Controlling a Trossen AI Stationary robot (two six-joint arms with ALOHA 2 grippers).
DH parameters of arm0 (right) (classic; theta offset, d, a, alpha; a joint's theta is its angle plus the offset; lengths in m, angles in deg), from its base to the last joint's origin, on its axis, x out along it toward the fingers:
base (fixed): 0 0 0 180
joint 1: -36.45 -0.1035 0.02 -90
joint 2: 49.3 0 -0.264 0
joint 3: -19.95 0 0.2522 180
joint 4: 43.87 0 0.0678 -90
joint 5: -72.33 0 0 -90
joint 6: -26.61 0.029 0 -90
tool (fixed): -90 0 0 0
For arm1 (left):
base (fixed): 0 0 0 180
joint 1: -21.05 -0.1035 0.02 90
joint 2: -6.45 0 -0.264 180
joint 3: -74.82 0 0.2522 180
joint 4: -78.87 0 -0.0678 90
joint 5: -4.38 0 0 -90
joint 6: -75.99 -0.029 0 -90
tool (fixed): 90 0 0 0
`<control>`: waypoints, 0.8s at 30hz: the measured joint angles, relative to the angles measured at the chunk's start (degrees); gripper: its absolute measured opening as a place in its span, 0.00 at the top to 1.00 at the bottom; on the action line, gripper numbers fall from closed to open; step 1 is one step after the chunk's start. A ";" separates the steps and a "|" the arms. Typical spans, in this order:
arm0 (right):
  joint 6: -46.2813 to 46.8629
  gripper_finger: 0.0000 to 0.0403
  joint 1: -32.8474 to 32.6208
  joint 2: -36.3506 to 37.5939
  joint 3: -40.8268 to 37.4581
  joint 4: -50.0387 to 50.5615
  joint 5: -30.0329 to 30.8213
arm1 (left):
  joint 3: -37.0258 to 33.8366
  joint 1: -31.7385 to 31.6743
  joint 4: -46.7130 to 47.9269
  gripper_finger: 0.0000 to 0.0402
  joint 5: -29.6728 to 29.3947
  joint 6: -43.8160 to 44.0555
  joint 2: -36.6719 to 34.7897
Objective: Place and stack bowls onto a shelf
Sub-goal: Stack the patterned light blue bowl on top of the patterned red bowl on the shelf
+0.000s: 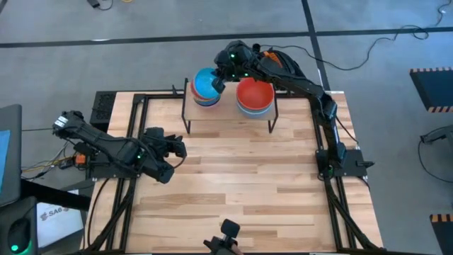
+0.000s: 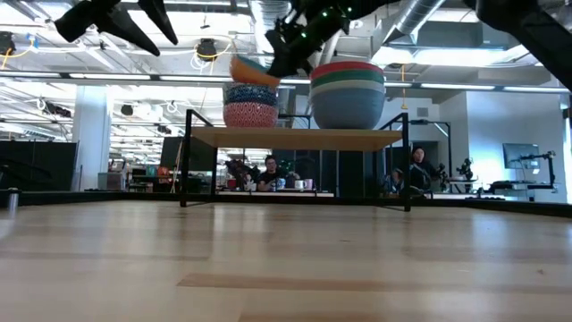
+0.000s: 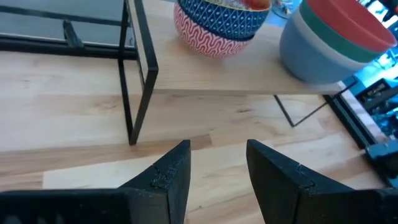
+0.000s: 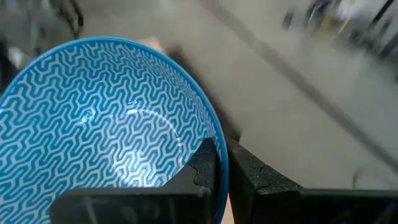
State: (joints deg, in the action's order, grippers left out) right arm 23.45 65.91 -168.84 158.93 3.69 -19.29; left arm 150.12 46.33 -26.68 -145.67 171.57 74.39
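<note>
Right gripper (image 4: 222,163) pinches the rim of the blue-white patterned bowl (image 4: 99,118), holding it tilted over the left stack (image 2: 250,103) on the shelf (image 2: 304,138). Left gripper (image 3: 217,165) hovers half-open, empty, above the table (image 1: 241,184).

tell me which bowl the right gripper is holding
The blue-white patterned bowl, pinched at its rim by the right gripper above the left stack; every other bowl sits nested in a stack on the shelf.
</note>
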 joint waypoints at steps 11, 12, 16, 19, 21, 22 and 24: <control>-1.71 0.84 0.16 -0.94 -0.05 1.33 -2.09 | 0.00 -0.40 -1.81 0.65 0.36 -0.39 0.78; -1.83 0.84 0.15 -0.94 -0.05 1.73 -2.10 | 0.00 -0.40 -1.83 0.65 0.37 -0.35 0.79; -1.35 0.83 0.33 -0.94 -0.05 2.42 -3.15 | 0.00 -0.38 -2.35 0.65 0.47 -0.33 0.77; -0.19 0.82 0.36 -0.94 -0.05 2.33 -4.47 | 0.00 -0.40 -2.38 0.65 0.26 0.19 0.77; 0.11 0.79 0.36 -0.93 -0.05 1.89 -4.94 | 0.00 -0.40 -2.38 0.65 -0.17 0.24 0.77; 0.11 0.77 0.33 -0.94 -0.05 1.90 -5.02 | 0.00 -0.40 -2.37 0.65 -0.17 0.24 0.77; 0.20 0.72 0.33 -0.93 -0.05 1.88 -5.64 | 0.00 -0.38 -2.38 0.65 -0.16 0.24 0.77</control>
State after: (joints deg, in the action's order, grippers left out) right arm 23.65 66.23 -169.77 158.88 5.57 -24.93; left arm 150.12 45.96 -29.06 -145.82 171.80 75.16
